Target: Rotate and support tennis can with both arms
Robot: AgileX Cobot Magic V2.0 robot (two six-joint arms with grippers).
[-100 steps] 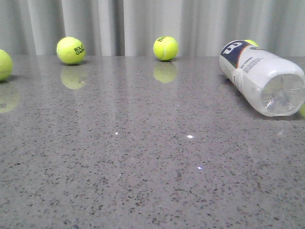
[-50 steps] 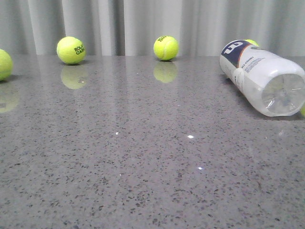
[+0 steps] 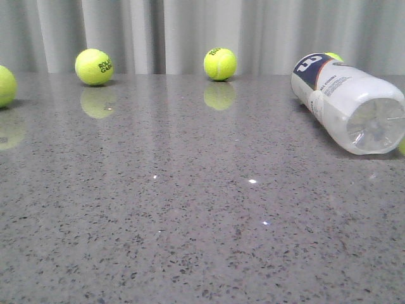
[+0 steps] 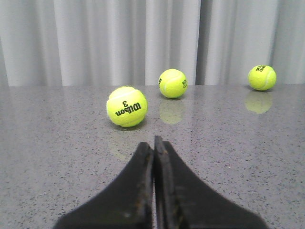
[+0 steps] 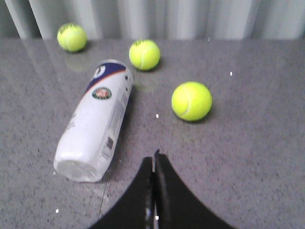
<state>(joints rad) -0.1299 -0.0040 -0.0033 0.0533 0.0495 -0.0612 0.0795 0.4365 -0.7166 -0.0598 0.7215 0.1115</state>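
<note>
I am seeing the left tool (image 4: 153,143) sitting with its two black fingers pressed together, gripping nothing, just above the grey speckled table (image 4: 57,143). Ahead of that tool a tennis ball printed "Wilson 3" (image 4: 126,106) is resting on the table, with a second ball (image 4: 172,83) beyond it and a third ball (image 4: 262,77) farther off to one side, near the pale curtain (image 4: 95,38). The right tool (image 5: 154,160) is likewise closed on nothing, fingers meeting in a thin seam. The tennis can (image 5: 95,119) is lying on its side on the table, ahead of the right tool and off to one side of it, apart from the fingertips; its clear plastic end is pointing back toward the tool and its navy section away from it. A loose ball (image 5: 191,100) is lying ahead of the right tool on the other side, and two more, one (image 5: 144,54) just beyond the can's navy end and another (image 5: 72,37) farther off, are sitting near the curtain. In the front view neither tool is showing, and the can (image 3: 348,104) is lying toward the right edge.
</note>
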